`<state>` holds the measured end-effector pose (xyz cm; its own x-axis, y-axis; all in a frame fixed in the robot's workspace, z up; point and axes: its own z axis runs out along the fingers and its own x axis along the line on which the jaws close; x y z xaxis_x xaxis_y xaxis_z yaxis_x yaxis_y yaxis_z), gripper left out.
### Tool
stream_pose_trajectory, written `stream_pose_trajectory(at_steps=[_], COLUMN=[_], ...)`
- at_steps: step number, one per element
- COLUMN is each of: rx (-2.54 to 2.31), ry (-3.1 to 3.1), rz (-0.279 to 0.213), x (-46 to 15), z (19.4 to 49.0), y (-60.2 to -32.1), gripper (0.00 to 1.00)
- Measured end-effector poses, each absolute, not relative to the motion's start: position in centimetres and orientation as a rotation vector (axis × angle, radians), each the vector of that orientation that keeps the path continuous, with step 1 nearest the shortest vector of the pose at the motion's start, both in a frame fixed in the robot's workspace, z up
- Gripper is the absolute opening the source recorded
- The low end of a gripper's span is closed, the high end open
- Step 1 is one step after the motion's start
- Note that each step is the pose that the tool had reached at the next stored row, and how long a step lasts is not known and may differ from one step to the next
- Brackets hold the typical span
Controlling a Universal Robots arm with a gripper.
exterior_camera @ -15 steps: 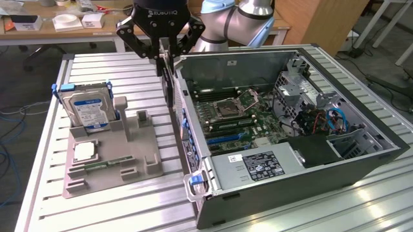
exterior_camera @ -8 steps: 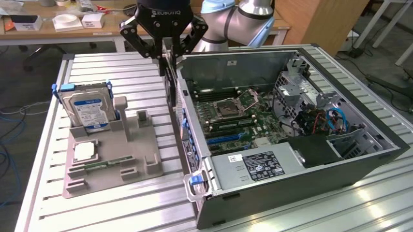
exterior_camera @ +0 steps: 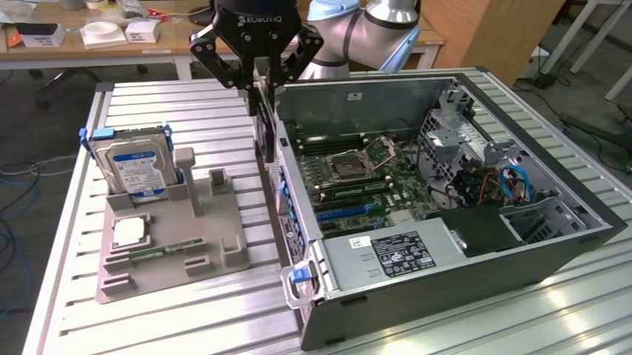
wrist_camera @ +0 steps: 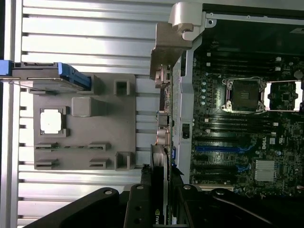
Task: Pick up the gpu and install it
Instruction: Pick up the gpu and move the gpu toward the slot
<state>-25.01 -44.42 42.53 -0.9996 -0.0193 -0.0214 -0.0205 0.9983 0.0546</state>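
My gripper (exterior_camera: 260,83) is shut on the gpu (exterior_camera: 263,129), a thin dark card that hangs on edge below the fingers. In the wrist view the gpu (wrist_camera: 161,161) runs edge-on away from the gripper (wrist_camera: 161,194), and its silver bracket (wrist_camera: 167,47) is at the far end. The card is lifted and sits just outside the side wall of the open computer case (exterior_camera: 553,244), between the case and the grey holder (exterior_camera: 212,222). The motherboard (exterior_camera: 371,174) lies exposed inside the case, with its blue slots (wrist_camera: 223,148) seen from the wrist.
The grey holder (wrist_camera: 102,128) on the slatted metal table carries a blue-labelled hard drive (exterior_camera: 138,166) standing upright, a square silver chip (exterior_camera: 129,231) and a slim memory stick (exterior_camera: 163,251). A power supply (exterior_camera: 390,255) fills the case's near corner. A cluttered desk stands behind.
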Motion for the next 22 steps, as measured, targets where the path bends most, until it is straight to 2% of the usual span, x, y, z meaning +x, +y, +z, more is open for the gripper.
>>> stream_pose_trajectory(at_steps=[22], rx=[-0.032], ry=[3.119], rz=[0.085], x=[-24.31], z=[42.53], y=[-44.42], gripper=[0.26])
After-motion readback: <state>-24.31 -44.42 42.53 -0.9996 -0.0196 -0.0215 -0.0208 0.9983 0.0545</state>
